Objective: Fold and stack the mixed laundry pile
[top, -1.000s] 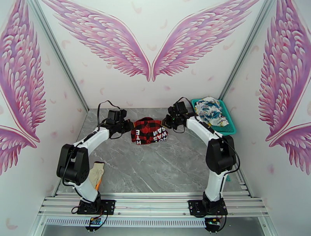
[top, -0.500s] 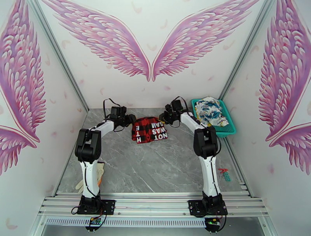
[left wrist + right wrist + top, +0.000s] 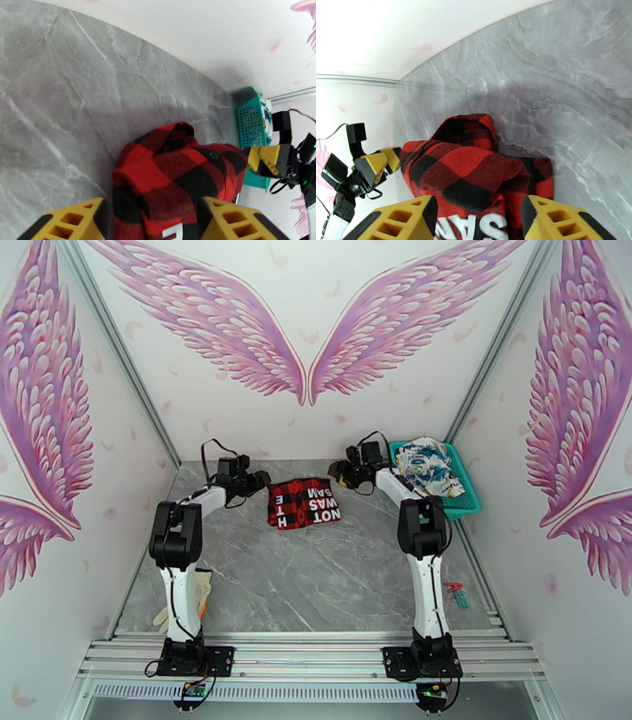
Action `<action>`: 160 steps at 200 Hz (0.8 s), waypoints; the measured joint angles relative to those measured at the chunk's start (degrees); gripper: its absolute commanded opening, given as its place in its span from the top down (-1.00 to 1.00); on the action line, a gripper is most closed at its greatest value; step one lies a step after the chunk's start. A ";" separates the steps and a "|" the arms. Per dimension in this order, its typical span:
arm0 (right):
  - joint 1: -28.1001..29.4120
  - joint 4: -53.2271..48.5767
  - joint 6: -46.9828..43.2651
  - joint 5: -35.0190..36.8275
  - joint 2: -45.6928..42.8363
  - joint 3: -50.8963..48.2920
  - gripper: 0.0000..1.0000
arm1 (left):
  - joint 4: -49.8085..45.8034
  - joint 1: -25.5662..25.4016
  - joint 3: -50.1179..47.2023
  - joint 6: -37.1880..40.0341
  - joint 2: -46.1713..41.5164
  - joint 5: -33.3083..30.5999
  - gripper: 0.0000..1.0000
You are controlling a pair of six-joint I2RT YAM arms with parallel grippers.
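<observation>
Jaws stand apart on the left gripper (image 3: 150, 205) and the right gripper (image 3: 478, 201), each just off one side of the checked shirt (image 3: 304, 504), which lies folded on the table (image 3: 316, 579). Right of the shirt, the white printed garment (image 3: 426, 465) sits heaped in the teal basket (image 3: 466, 507).

Overhead rear view, wrists close, sharing shirt (image 3: 177, 177)
</observation>
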 measured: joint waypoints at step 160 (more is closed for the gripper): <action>7.34 6.49 -0.15 5.40 12.72 7.54 0.68 | -4.33 -10.49 18.43 5.77 15.63 -0.20 0.29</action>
